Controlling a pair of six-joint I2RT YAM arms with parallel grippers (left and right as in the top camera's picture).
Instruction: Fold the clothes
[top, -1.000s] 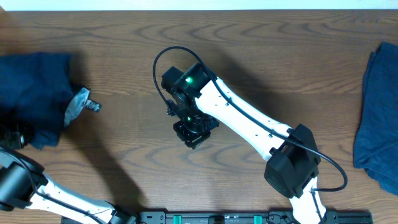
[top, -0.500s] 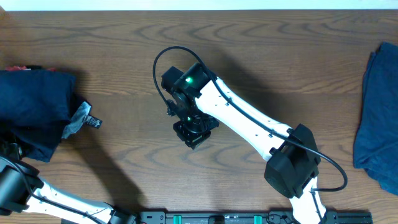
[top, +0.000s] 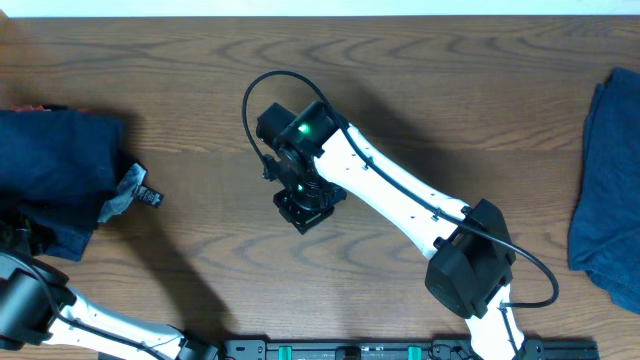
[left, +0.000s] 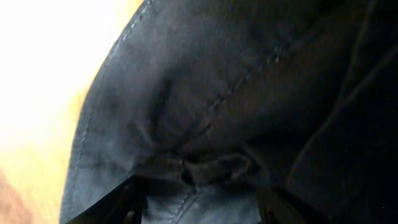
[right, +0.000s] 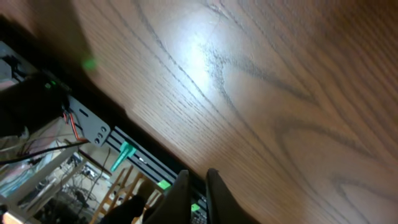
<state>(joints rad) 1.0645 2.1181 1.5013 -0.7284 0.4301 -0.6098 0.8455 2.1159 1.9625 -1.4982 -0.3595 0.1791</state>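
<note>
Navy shorts (top: 50, 170) shifted, left jaws apart at them, right jaws together above table (top: 200, 60), blue garment (top: 610, 180) rightward

brown wood-grain table (top: 200, 60), soft glare on its surface

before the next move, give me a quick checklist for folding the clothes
1. Left gripper open: ok, fingers apart, though cloth lies right up against them.
2. Right gripper empty: ok, shut on nothing above the bare table.
3. Folded shorts tidy: cannot tell, the pile runs off the left edge of the overhead view; its tag sticks out.
4. Other blue garment folded: not ok, it lies rumpled at the right edge.
5. Arms apart: ok.
</note>
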